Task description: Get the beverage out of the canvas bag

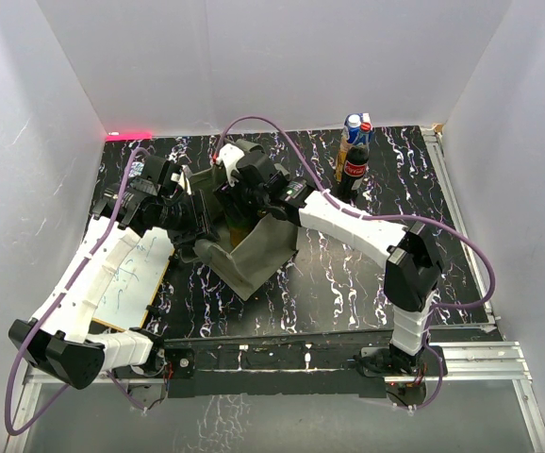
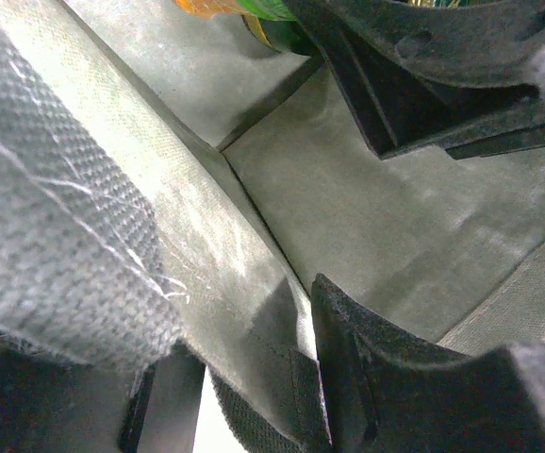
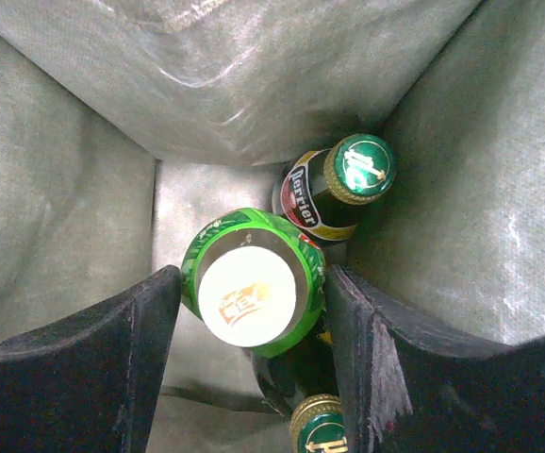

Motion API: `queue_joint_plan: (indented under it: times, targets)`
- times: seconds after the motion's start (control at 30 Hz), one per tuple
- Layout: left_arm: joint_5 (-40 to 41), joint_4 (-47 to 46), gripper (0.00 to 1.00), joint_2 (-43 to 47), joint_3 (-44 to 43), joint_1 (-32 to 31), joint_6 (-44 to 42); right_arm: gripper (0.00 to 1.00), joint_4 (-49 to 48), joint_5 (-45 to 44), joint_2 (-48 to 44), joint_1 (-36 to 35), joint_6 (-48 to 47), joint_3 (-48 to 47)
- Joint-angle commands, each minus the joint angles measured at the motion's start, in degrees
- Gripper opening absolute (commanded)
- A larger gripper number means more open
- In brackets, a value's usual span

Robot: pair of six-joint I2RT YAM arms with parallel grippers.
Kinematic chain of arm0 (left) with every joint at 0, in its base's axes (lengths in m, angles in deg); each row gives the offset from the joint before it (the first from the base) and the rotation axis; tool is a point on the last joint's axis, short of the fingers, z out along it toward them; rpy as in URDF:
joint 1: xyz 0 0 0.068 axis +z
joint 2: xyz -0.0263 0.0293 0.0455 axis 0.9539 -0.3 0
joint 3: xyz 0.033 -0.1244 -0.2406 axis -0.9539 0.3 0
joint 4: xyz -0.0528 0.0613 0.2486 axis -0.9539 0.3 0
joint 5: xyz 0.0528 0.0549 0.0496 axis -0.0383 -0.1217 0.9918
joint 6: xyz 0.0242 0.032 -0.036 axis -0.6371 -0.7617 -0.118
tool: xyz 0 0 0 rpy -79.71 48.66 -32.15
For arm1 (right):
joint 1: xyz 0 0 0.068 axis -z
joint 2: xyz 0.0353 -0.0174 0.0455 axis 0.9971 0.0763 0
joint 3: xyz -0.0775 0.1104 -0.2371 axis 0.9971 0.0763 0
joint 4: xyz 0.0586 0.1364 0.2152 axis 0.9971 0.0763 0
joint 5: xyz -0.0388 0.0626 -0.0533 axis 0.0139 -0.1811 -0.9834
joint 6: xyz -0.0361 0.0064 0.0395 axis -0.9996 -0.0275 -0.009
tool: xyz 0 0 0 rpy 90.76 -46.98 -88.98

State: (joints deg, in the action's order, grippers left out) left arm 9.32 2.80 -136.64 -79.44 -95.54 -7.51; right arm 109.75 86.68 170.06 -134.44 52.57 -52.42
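The olive-grey canvas bag (image 1: 258, 253) stands open at mid-table. My right gripper (image 1: 246, 200) reaches down inside it. In the right wrist view its gripper (image 3: 252, 288) is open, one finger on each side of a green bottle with a white cap (image 3: 251, 283). The right finger is at the bottle's side and the left is slightly apart. Two green Perrier bottles (image 3: 334, 184) (image 3: 316, 427) stand beside it. My left gripper (image 1: 195, 215) is part open at the bag's side wall (image 2: 244, 274) near the rim, with the fabric between its fingers (image 2: 414, 377).
A cola bottle (image 1: 353, 168) and an orange bottle with a blue label (image 1: 358, 125) stand at the back right of the dark marbled table (image 1: 348, 283). A white board (image 1: 131, 274) lies at the left under my left arm. White walls enclose the table.
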Motion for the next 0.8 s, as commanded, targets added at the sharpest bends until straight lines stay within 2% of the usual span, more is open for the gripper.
queue_joint_plan:
  times: [0.0,0.17,0.23,0.4,0.6,0.77]
  targets:
    - [-0.93,1.47,0.44,0.38,-1.03,0.06,-0.61,0.65,-4.57,-1.51,-1.91,-0.34,-1.03,0.67]
    - [-0.57,1.72,0.44,0.55,-1.20,0.07,-0.48,0.63,-5.10,-1.81,-1.37,-0.34,-1.02,0.28]
    - [-0.46,1.74,0.44,0.52,-1.33,0.04,-0.36,0.59,-5.33,-2.31,-1.44,-0.32,-0.67,0.14]
    - [-0.43,1.77,0.44,0.29,-1.70,0.06,-0.39,0.33,-5.16,-2.10,-1.54,-0.33,-1.08,-1.69]
    - [-0.86,1.73,0.44,-0.23,-2.00,0.04,-0.33,0.09,-4.60,-1.44,-2.51,-0.34,-0.74,-4.61]
    - [-1.16,1.42,0.44,-0.15,-1.41,0.06,0.07,0.08,-4.52,-0.23,-4.30,-0.36,1.13,-7.83]
